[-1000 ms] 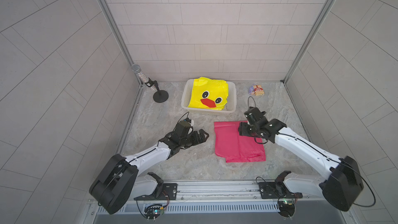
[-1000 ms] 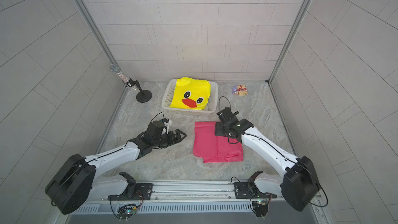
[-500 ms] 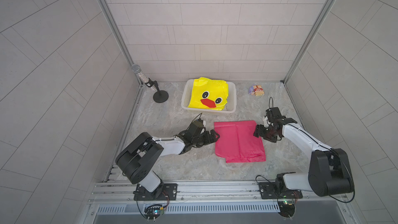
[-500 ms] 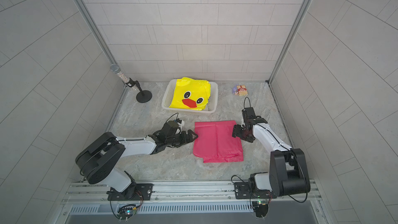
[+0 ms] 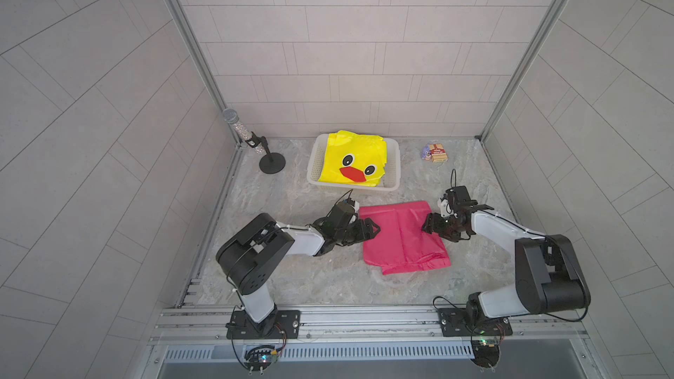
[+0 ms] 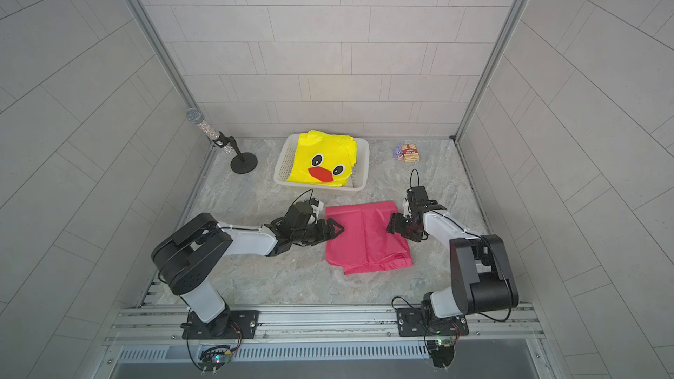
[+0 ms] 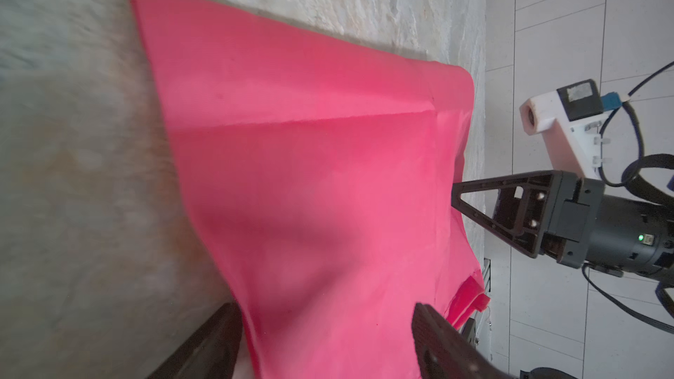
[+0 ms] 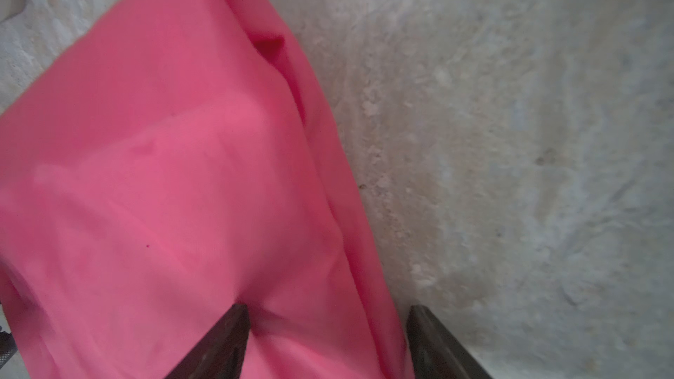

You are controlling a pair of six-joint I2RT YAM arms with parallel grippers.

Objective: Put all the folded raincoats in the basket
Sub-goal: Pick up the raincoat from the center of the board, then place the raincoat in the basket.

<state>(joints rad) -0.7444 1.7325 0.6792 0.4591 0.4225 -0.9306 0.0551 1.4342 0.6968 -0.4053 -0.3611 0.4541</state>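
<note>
i have both sets of fingers down at the pink raincoat [image 5: 403, 236], which lies folded flat on the surface [image 5: 328, 278]. my left fingers [image 5: 369, 228] are at its left edge, parted with the fabric edge running between them in the left wrist view [image 7: 321, 184]; i cannot tell whether they pinch it. my right fingers [image 5: 429, 226] are at the opposite edge, also parted; in the right wrist view one finger [image 8: 222, 340] presses on the raincoat [image 8: 164, 195] and the other [image 8: 434, 340] sits over bare surface just past the edge. beyond both sets of fingers, toward the back wall, stands the basket [image 5: 315, 162], apart from the pink raincoat, with a yellow duck raincoat [image 5: 352, 162] filling it. a microphone [image 5: 240, 131] on its stand is off beyond my left fingers, and a small box [image 5: 436, 152] is beyond my right fingers, near the back corner.
</note>
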